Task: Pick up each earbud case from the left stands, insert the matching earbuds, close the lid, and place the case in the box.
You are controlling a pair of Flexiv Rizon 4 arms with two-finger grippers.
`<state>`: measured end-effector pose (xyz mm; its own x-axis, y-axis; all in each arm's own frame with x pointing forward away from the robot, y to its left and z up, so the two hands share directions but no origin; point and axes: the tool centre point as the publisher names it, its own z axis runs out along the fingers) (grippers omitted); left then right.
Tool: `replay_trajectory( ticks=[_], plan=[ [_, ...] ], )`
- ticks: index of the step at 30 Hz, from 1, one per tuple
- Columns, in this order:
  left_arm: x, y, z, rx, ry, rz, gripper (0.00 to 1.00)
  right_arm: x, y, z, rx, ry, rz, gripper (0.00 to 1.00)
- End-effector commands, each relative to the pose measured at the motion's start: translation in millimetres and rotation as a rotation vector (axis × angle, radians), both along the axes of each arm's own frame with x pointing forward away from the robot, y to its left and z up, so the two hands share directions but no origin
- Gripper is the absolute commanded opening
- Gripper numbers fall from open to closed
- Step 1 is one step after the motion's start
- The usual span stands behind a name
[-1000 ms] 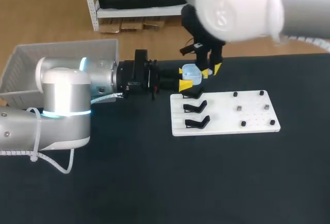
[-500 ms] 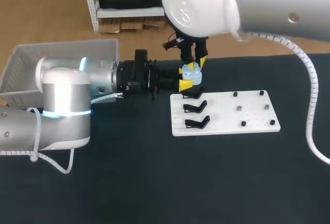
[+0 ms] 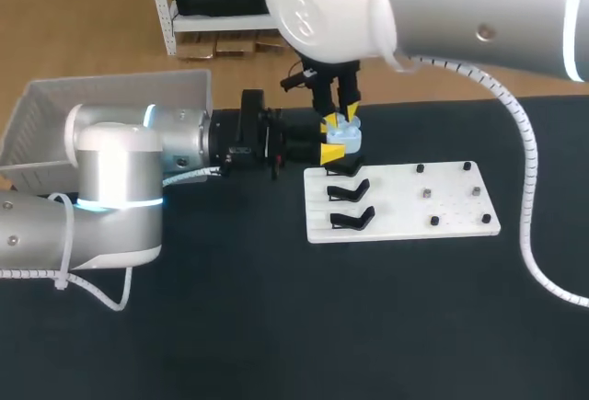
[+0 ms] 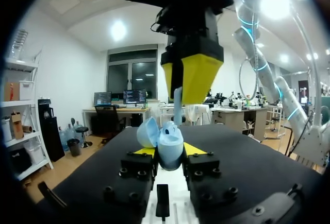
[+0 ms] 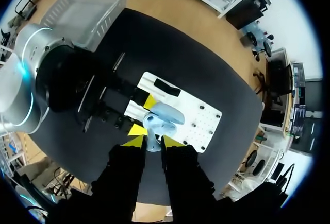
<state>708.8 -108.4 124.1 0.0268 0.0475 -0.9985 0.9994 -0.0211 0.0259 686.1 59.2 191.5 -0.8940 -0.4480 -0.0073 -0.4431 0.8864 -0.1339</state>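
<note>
Standing by the dark surface point(image 3: 276, 326), I can see the two arms meet at its far side, just past the far left corner of a white board point(image 3: 405, 207). The left arm lies in flat from the left, and its pincer point(image 4: 168, 154) is clamped on the pale blue earbud case point(image 4: 167, 142), one yellow tip on each side. The case is off the surface, above the farthest of the three black stands point(image 3: 351, 219) that run in a row down the board's left edge. Its lid point(image 4: 147, 132) is swung open. The right arm comes in from the far right and points straight down over the case. Its pincer point(image 3: 340, 115) is closed on a slim pale earbud point(image 4: 177, 105), whose lower end reaches down to the open case, though I cannot tell whether it is seated inside. The right half of the board carries a few small dark pegs point(image 3: 421, 168). The white box point(image 3: 55, 124) sits at the far left, behind the left arm's elbow and well apart from the case.
</note>
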Motion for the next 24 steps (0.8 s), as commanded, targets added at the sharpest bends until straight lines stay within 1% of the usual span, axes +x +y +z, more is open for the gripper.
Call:
replay_trajectory(
  ticks=[1, 7, 16, 24],
  plan=[
    [-0.2, 0, -0.8, 0.0, 0.005, 0.001, 0.0, 3.3, 0, -2, 0.002, 0.002, -0.002, 0.0],
    [1.4, 0, -1.9, 0.013, 0.005, 0.005, 0.0, 7.9, 0, -4, 0.004, 0.005, -0.009, 0.0],
    [1.4, 0, -1.9, 0.013, 0.005, 0.005, 0.0, 10.8, 0, -12, -0.002, 0.018, -0.017, 0.0],
    [1.4, 0, -1.9, 0.013, 0.005, 0.005, 0.0, 13.6, 0, -14, -0.002, 0.02, -0.03, 0.0]
  ],
)
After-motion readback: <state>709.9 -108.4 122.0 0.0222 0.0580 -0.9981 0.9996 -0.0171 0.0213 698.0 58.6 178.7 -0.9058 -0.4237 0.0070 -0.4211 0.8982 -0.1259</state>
